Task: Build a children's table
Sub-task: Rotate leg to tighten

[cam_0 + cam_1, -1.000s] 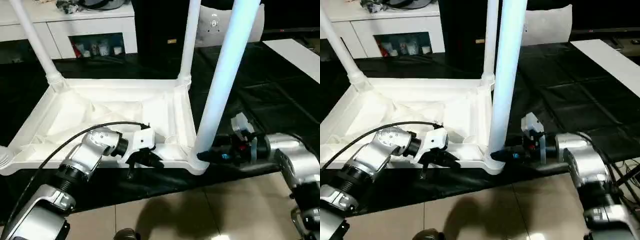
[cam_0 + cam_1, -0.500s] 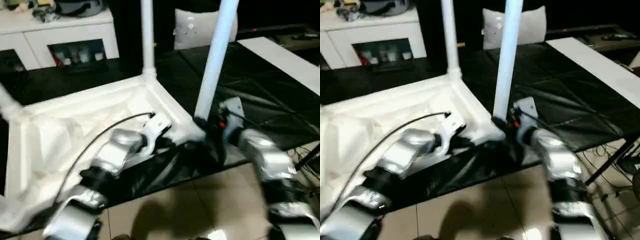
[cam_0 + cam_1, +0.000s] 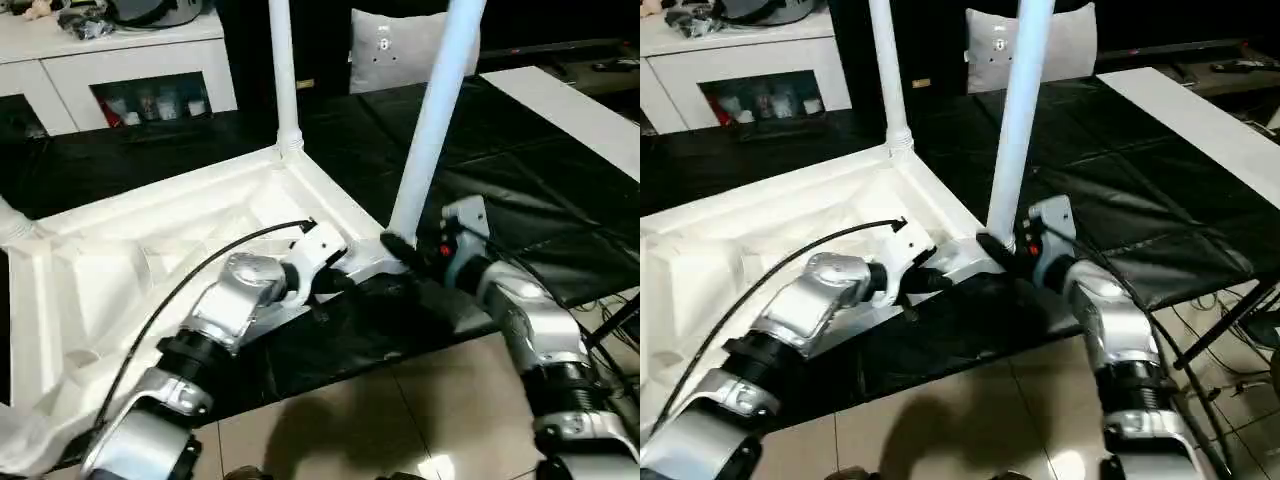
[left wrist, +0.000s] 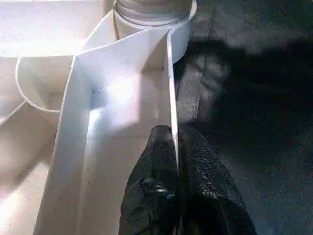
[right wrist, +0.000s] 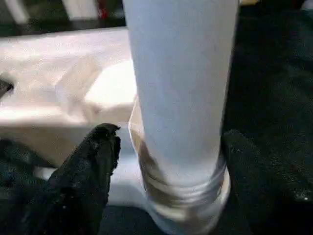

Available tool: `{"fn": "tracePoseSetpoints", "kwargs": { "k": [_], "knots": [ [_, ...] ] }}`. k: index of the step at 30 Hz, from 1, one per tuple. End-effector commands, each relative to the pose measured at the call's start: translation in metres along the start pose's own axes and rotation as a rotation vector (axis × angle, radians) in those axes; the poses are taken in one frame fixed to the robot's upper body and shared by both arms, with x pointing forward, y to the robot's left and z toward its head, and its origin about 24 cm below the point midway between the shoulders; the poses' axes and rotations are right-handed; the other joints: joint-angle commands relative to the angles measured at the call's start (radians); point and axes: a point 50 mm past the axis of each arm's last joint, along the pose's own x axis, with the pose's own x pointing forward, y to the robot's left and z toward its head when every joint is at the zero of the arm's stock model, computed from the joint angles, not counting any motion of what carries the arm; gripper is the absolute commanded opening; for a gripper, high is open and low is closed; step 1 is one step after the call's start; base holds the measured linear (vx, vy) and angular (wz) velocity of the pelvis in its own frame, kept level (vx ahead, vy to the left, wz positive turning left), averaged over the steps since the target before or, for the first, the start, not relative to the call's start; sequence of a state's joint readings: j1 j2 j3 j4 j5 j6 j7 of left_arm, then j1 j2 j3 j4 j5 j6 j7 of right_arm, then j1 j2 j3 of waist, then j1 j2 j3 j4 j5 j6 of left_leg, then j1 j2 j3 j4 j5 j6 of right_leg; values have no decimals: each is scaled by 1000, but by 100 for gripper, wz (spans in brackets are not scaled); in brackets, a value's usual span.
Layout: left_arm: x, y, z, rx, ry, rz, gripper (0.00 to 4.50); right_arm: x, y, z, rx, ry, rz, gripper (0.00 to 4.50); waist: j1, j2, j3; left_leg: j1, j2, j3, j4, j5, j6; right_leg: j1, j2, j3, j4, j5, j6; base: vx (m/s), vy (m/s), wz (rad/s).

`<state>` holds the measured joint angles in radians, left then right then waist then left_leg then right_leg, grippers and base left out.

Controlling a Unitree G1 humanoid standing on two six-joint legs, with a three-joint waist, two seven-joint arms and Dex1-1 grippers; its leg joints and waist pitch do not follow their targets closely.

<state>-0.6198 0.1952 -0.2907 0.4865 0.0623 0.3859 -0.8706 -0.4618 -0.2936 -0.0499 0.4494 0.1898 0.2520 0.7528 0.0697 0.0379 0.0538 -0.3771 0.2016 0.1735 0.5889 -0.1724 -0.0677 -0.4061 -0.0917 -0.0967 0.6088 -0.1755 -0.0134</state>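
Tabletop lies underside up on black work table, its long axis running away to the robot's left. Near leg stands upright in corner socket. Left gripper clenched on tabletop rim. Right gripper straddles leg base, fingers apart from it, w/ no grasp.

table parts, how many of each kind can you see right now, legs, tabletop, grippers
Upright legs in corner sockets: 2, near leg, far leg
Leg stub at picture edge: 1, leg base
Tabletop: 1
Grippers: 2, left gripper, right gripper
Total: 6
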Motion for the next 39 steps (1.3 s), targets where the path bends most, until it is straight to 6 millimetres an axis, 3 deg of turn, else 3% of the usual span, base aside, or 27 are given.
{"fn": "tracePoseSetpoints", "kwargs": {
  "k": [1, 6, 14, 16, 19, 39],
  "knots": [
    [-5, 0, 10, 79, -42, -55, 0, -6, -2, 1, -27, 10, 66, 393, 7, -16, -69, 4, 20, -4, -58, -175, 83, 60, -53, 46, -84, -227, -193, 0, 0, 0],
    [-17, 0, 1, 184, -3, -201, 0, -29, -4, 8, -130, 80, 295, 438, 29, -15, -72, 4, 25, -3, -53, -143, 107, 59, -53, 46, -71, -155, -223, 0, 0, 0],
    [-31, -6, -9, 304, 74, -407, 0, -40, -5, 12, -264, 175, 505, 447, 54, -13, -71, 10, 32, -2, -55, -177, 89, 52, -58, 48, -71, -204, -225, 0, 0, 0],
    [-34, -6, -12, 330, 90, -453, 0, -41, -4, 13, -240, 193, 566, 431, 56, -20, -70, 8, 32, -2, -56, -189, 89, 55, -57, 48, -73, -219, -223, 0, 0, 0],
    [-36, -8, -11, 348, 90, -493, 0, -42, -2, 14, -220, 206, 623, 402, 64, -17, -70, 11, 34, -1, -56, -189, 87, 51, -59, 50, -72, -233, -218, 0, 0, 0],
    [-36, -10, -13, 365, 84, -543, 0, -41, 15, 7, -97, 200, 791, 254, 71, -19, -75, 8, 33, -3, -53, -158, 81, 54, -58, 48, -66, -205, -221, 0, 0, 0]
  ]
}}
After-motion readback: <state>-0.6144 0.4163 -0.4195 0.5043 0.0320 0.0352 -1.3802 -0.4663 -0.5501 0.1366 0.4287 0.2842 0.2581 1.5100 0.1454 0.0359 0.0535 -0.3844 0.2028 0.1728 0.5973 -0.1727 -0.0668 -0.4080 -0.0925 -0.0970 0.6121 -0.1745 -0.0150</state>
